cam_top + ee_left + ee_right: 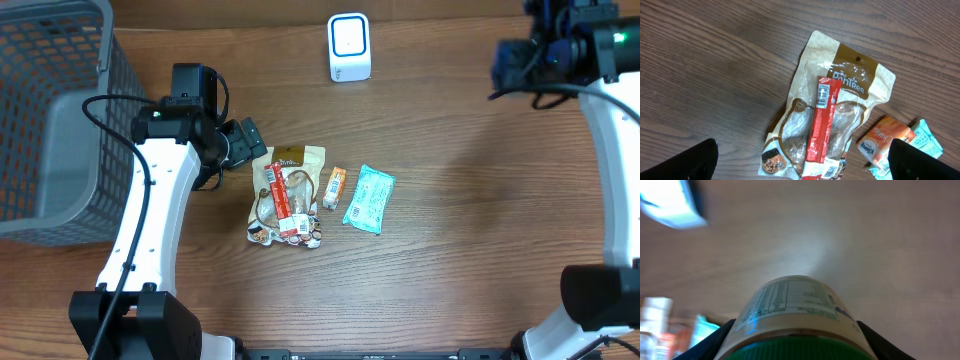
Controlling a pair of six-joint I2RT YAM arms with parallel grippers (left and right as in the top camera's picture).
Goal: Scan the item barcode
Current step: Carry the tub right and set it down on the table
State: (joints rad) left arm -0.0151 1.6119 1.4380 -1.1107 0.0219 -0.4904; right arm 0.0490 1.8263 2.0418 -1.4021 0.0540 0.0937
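Currently your right claw [796,330] is clamped on the bottle [795,307], one finger on each side just above its green lid [795,350]. The small-print panel of the label faces the wrist camera. Claw and bottle hang over the far right of the bench [450,250], well to the right of the scanner [349,47], whose lit window shows as a blurred blue-white patch at the upper left of the right wrist view.

At mid-bench you have a brown pouch [288,195] lying flat, with a red stick [822,125] on top of it, barcode end toward the far side. Just right of the pouch lies an orange packet [334,187], then a teal packet [369,198] beside that.

Your left claw [248,143] stands wide, holding nothing, poised just left of the pouch's far corner. Left of that arm, a grey basket [60,120] sits at the bench's far left edge.
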